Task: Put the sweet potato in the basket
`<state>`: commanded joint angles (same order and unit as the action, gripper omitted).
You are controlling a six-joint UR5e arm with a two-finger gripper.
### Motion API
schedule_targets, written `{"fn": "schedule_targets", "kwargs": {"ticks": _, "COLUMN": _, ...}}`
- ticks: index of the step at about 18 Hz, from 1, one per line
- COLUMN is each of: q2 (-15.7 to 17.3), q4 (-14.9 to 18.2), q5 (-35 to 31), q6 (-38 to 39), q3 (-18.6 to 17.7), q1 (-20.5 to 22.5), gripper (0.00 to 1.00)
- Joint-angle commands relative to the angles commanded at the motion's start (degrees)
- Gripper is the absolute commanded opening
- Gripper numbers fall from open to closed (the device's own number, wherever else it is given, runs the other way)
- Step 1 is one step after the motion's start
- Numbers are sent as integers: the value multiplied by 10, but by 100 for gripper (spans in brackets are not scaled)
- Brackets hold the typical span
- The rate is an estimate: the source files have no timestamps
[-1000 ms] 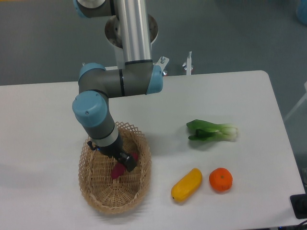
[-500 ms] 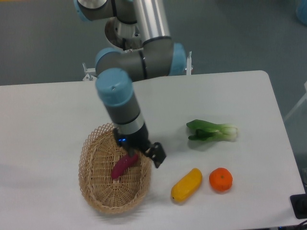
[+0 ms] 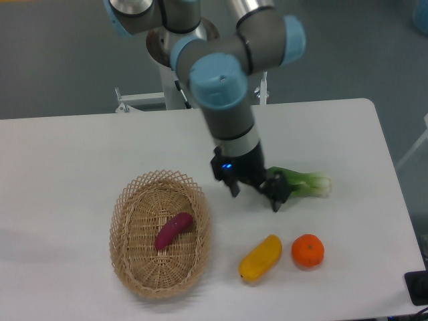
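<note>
The magenta-purple sweet potato (image 3: 173,231) lies inside the oval wicker basket (image 3: 127,267) at the front left of the table, slanting across its floor. My gripper (image 3: 255,196) is open and empty, raised above the table to the right of the basket, between it and the leafy green vegetable. It touches nothing.
A green and white bok choy (image 3: 301,183) lies just right of the gripper, partly behind one finger. A yellow oblong vegetable (image 3: 261,257) and a round orange fruit (image 3: 307,251) lie in front of it. The table's right edge is beyond them.
The gripper let go of the sweet potato in the basket, then rose and swung right, out over the table toward the bok choy. The sweet potato stays in the basket.
</note>
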<state>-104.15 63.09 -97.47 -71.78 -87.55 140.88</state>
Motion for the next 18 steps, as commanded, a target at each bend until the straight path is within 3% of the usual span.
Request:
{"fn": "schedule_targets", "kwargs": {"ticks": 3, "q2": 2, "q4": 7, "q5": 1, "q6": -33, "q3": 4, "q1": 6, "gripper": 100}}
{"fn": "schedule_targets", "kwargs": {"ticks": 18, "q2": 2, "q4": -1, "q5": 24, "q6": -26, "q3": -1, "q1": 11, "gripper": 100}}
